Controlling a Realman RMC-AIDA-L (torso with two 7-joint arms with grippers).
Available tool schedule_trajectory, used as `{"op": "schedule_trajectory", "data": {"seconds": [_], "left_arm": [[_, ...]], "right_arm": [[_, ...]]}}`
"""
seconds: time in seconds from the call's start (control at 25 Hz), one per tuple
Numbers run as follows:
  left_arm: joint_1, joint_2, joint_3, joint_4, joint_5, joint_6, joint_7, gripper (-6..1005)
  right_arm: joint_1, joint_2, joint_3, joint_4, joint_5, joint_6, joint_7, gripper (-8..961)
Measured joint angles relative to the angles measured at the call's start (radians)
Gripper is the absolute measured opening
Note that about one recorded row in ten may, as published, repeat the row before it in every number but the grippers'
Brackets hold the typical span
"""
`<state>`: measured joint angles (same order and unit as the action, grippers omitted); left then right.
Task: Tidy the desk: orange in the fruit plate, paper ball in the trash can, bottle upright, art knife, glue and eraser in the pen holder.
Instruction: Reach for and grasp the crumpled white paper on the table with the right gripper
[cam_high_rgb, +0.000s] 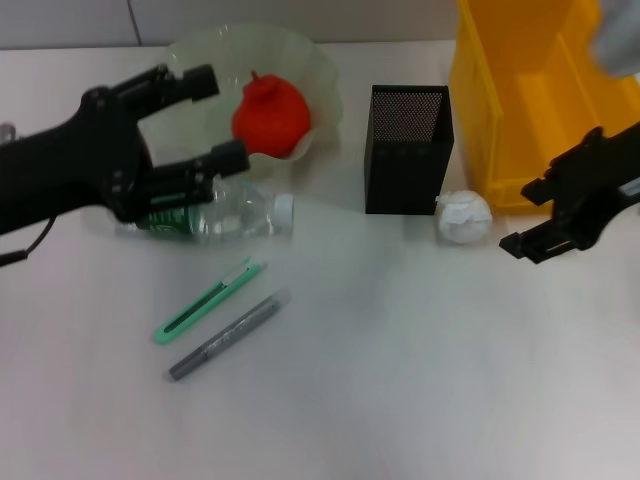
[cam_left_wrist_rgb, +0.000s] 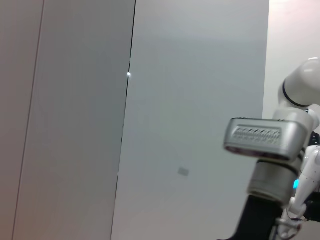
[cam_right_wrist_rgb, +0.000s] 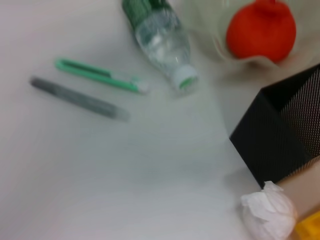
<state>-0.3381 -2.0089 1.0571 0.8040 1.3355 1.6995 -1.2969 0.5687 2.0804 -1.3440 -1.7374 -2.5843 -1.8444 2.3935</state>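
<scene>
A: Where did the grippers stand?

B: The left gripper hung with fingers spread wide, above the lying bottle and before the fruit plate. The right gripper hovered just beside the paper ball; whether its fingers were apart, I could not tell.

A: And the surface?

B: A smooth pale desk, a grey panelled wall behind.

A: Counts?

B: One orange in the wavy translucent plate, one clear plastic bottle on its side, one green art knife, one grey stick, perhaps the glue, lying close alongside, one black mesh pen holder, one crumpled white ball touching its corner, one yellow bin
</scene>
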Motion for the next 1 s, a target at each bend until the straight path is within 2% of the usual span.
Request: {"op": "schedule_trajectory", "data": {"seconds": [0.04, 0.12, 0.16, 0.2, 0.24, 0.28, 0.32, 0.4, 1.0], "left_arm": [[0.0, 0.0, 0.0, 0.0, 0.0, 0.0, 0.0, 860], [0.035, -0.002, -0.005, -0.006, 0.01, 0.02, 0.011, 860], [0.035, -0.002, -0.005, -0.006, 0.01, 0.02, 0.011, 860], [0.035, -0.002, -0.005, -0.006, 0.01, 0.02, 0.011, 860], [0.042, -0.003, -0.005, -0.009, 0.011, 0.021, 0.018, 860], [0.042, -0.003, -0.005, -0.009, 0.011, 0.021, 0.018, 860], [0.054, -0.006, -0.005, -0.012, 0.012, 0.024, 0.025, 860], [0.06, -0.006, -0.005, -0.013, 0.013, 0.024, 0.025, 860], [0.059, -0.008, -0.005, -0.039, 0.013, 0.012, 0.027, 859]], "right_arm": [[0.0, 0.0, 0.0, 0.0, 0.0, 0.0, 0.0, 635], [0.013, 0.001, -0.103, 0.025, -0.074, 0.054, 0.035, 635], [0.019, 0.001, -0.161, 0.04, -0.116, 0.084, 0.055, 635], [0.026, 0.003, -0.273, 0.071, -0.195, 0.144, 0.097, 635], [0.026, 0.003, -0.273, 0.071, -0.195, 0.144, 0.097, 635], [0.027, 0.004, -0.353, 0.093, -0.25, 0.196, 0.13, 635], [0.027, 0.004, -0.353, 0.093, -0.25, 0.196, 0.13, 635], [0.026, 0.006, -0.445, 0.131, -0.316, 0.272, 0.174, 635], [0.022, 0.006, -0.476, 0.304, -0.323, 0.51, 0.202, 636]]}}
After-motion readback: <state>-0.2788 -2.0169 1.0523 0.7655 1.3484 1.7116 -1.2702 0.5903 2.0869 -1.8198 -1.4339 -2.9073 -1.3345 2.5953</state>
